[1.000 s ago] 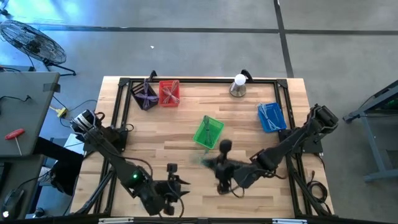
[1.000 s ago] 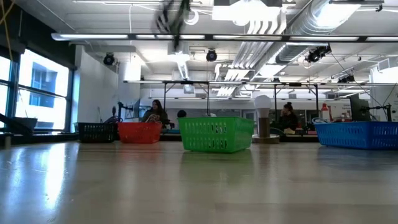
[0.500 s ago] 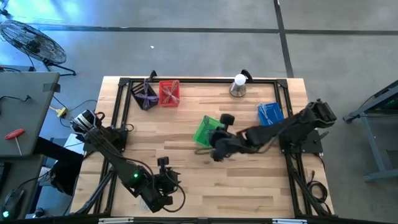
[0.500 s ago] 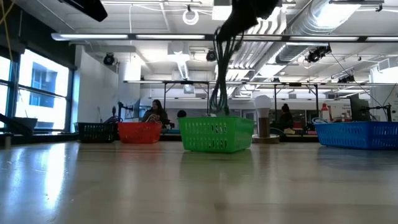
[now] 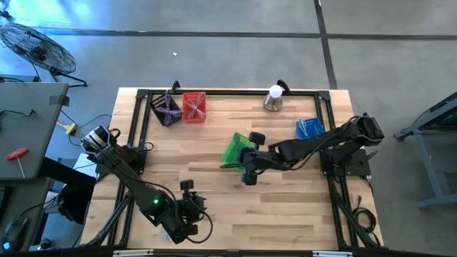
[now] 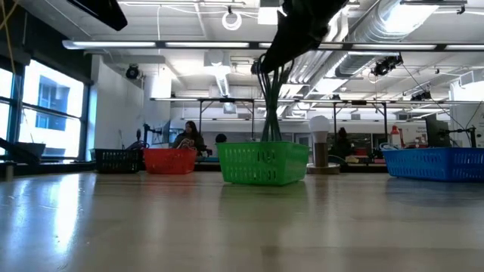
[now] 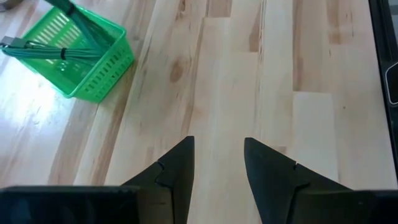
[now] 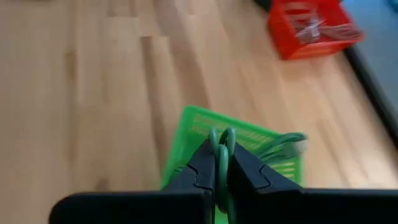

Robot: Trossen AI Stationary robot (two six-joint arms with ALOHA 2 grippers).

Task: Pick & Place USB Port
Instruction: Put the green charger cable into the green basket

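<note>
- The green cable (image 8: 221, 163) is clamped between the fingers of the right gripper (image 8: 219, 163), which are closed tight on its looped upper end.
- In the low view the green cable (image 6: 269, 113) hangs straight down from the gripper, so its long axis is about vertical, and its lower end reaches down behind the rim of the green basket (image 6: 262, 163).
- In the high view the right gripper (image 5: 248, 158) is placed at the near right side of the green basket (image 5: 235, 150), near the middle of the table (image 5: 300, 207), with the arm stretched in from the right.
- From the left wrist view, the bundle is seen to lie across the top of the green basket (image 7: 93, 68), with one end sticking out beyond the rim; it is not clear if the whole bundle is already inside.
- The coming move is judged to depend on this relation: the cable is directly under the fingers and over the basket, so only lowering and letting go seems to be needed, and the overhanging end could catch on the rim.
- The left gripper (image 7: 219, 163) is held over bare wood at the near left of the table, well apart from the basket, with its fingers parted and nothing between them.
- The right arm is clearly the nearer one to the basket.
</note>
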